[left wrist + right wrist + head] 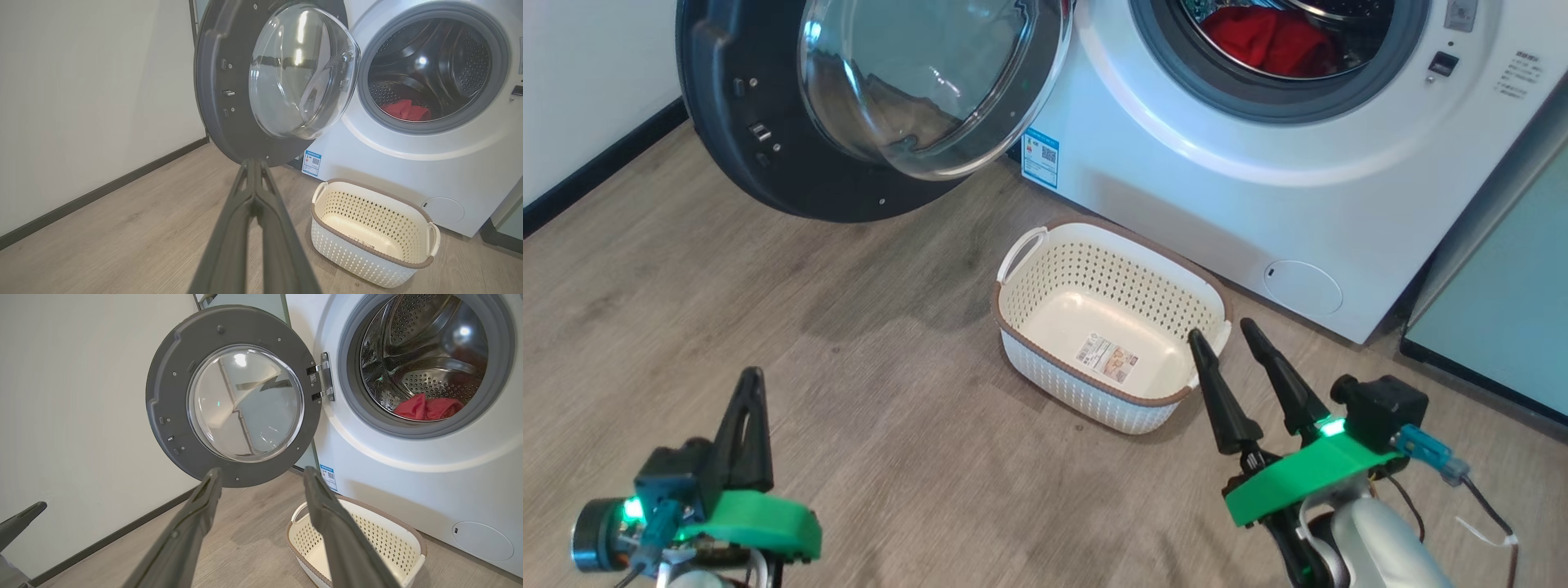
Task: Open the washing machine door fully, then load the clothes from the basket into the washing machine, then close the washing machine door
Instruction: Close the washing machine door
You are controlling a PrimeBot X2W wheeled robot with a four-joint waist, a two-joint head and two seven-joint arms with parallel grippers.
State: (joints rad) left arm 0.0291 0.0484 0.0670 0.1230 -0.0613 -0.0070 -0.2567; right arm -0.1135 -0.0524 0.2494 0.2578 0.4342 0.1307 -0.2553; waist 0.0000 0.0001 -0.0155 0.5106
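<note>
The white washing machine [1258, 196] [408, 171] [408, 482] stands with its black-rimmed glass door [768, 163] [229, 122] [171, 428] swung wide to the left. Red clothes [1270, 41] [406, 111] [427, 408] lie in the steel drum. The cream basket [1045, 278] [367, 257] [392, 539] sits on the floor in front, holding nothing but a sticker. My left gripper [752, 377] [254, 163] hangs low at the left, fingers pressed together on nothing. My right gripper [1223, 330] [261, 473] is open beside the basket's near right corner, holding nothing.
A white wall with a dark baseboard [596, 167] runs along the left. A pale teal cabinet [1494, 310] stands right of the machine. A small round white flap [1303, 287] sits low on the machine's front. Wood floor [809, 343] lies between me and the door.
</note>
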